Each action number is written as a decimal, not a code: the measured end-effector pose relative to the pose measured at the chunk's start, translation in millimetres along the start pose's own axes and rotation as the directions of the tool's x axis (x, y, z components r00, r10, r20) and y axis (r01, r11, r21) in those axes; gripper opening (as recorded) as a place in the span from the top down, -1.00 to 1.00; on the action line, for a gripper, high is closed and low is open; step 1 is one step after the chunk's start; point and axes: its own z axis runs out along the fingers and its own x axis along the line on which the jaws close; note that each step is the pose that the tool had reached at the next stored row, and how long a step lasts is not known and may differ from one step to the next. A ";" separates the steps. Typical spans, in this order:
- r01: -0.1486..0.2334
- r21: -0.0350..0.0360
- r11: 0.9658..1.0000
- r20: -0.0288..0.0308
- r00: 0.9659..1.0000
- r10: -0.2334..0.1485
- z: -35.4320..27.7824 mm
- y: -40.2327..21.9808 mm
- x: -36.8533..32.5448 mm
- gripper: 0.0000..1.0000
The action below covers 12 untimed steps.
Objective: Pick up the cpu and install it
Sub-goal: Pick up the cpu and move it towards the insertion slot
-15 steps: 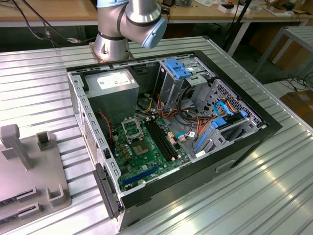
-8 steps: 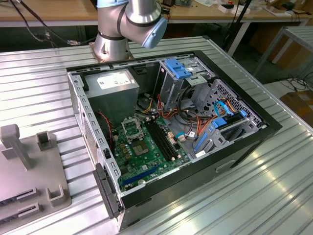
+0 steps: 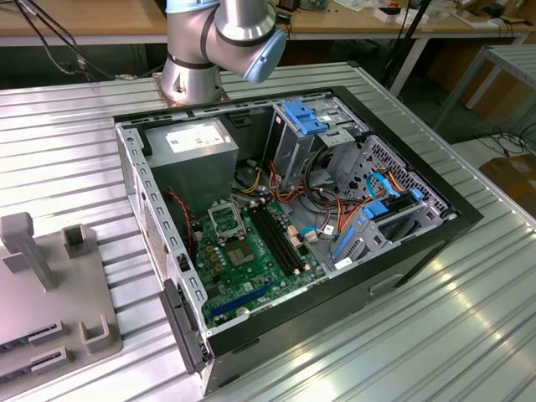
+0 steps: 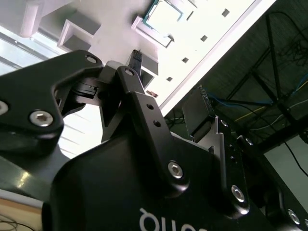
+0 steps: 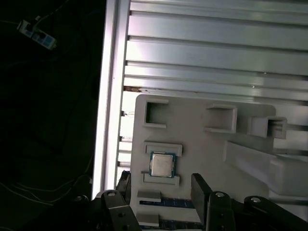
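Silver-grey and square, one cpu [image 5: 161,164] lies flat, metal face up, on the single pale grey tray [image 5: 202,144]. It sits between two low ridges, one along each of two opposite edges. Being square, it has no long axis; its edges run parallel to the ridges. Two black fingers [image 5: 199,190] stand wide apart, holding nothing, near the cpu and clear of it. That tray rests on the ribbed metal bench [image 5: 216,43], beside one open computer case [image 3: 293,209] holding one green circuit board [image 3: 243,260].
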 end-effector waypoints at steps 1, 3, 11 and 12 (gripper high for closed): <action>0.000 0.000 1.000 0.000 1.000 0.000 1.6 -0.2 0.0 -0.23; 0.000 0.000 1.000 0.000 1.000 0.000 5.2 -2.4 0.0 -0.23; 0.000 0.000 1.000 0.000 1.000 0.000 19.8 -23.0 1.3 -0.23; 0.001 0.000 1.000 0.000 1.000 -0.001 22.0 -26.3 1.5 -0.23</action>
